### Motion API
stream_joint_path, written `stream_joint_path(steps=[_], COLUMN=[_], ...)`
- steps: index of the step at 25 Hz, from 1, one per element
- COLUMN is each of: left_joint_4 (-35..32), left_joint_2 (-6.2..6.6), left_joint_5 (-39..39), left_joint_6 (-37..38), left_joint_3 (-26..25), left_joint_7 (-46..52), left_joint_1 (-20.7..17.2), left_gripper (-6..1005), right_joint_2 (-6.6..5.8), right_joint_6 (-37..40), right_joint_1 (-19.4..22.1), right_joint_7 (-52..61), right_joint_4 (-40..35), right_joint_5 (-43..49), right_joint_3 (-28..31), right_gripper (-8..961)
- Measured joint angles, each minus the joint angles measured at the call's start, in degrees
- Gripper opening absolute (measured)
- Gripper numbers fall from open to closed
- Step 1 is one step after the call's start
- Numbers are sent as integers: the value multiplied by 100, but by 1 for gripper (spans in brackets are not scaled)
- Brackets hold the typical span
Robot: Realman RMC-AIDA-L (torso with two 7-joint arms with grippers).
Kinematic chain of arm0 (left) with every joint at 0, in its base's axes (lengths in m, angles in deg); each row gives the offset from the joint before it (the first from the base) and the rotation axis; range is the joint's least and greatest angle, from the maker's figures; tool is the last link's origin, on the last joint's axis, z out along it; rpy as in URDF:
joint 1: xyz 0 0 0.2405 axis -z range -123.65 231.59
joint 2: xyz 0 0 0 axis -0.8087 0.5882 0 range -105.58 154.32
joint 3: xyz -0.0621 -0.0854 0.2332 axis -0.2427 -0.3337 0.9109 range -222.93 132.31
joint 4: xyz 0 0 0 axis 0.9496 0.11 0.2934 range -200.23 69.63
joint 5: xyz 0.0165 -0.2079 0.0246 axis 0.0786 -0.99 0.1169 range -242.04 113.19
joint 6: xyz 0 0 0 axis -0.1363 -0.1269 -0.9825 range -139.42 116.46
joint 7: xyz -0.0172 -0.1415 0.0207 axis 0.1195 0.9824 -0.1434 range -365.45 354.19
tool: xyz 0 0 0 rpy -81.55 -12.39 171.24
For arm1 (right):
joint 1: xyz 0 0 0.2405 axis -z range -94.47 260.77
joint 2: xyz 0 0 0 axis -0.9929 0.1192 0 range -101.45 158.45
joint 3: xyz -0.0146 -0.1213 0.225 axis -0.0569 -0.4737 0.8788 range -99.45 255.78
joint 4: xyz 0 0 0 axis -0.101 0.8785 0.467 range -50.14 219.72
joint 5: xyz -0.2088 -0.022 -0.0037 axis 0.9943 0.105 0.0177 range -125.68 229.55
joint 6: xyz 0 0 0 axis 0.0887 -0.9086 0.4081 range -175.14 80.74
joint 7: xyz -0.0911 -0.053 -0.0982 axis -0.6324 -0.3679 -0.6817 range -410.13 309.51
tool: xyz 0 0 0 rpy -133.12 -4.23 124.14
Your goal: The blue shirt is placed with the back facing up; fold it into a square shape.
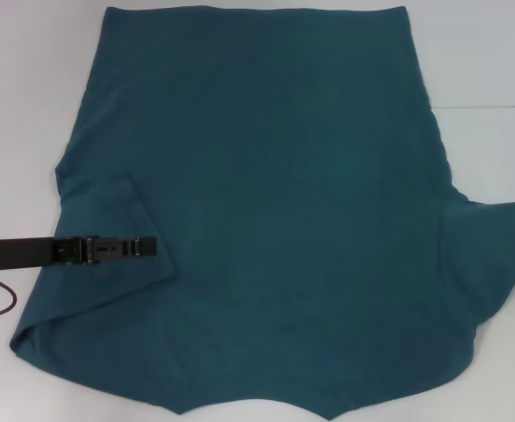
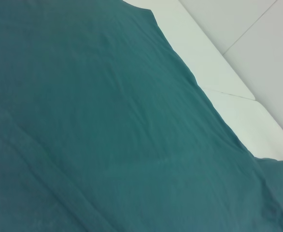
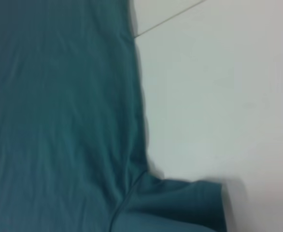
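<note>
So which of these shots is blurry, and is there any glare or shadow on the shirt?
Head view: sharp and evenly lit, no glare on the blue shirt, only a thin shadow beside the left gripper. Left wrist view: fairly sharp, soft folds visible. Right wrist view: the softest, with the sleeve edge smeared.

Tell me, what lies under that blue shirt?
Around the blue shirt only a white table shows. The left tool rests above its folded sleeve; anything beneath stays hidden.
</note>
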Motion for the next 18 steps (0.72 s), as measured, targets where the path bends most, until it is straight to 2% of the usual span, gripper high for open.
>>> stream_joint_path(steps=[9, 18], left_joint_4=[23, 7], left_joint_2=[0, 0], left_joint_5=[0, 1], left_joint_6=[-11, -11], left_joint_3=[1, 1], left_joint_7=[41, 51], left_joint_1=[-3, -19], left_gripper=[961, 961], right_joint_2=[222, 88], right_joint_6=[-318, 135], right_joint_1=[-85, -20], right_joint_7=[11, 179], right_joint_4=[0, -232], right_joint_5=[29, -515], right_joint_3=[-111, 44], right_gripper=[21, 21])
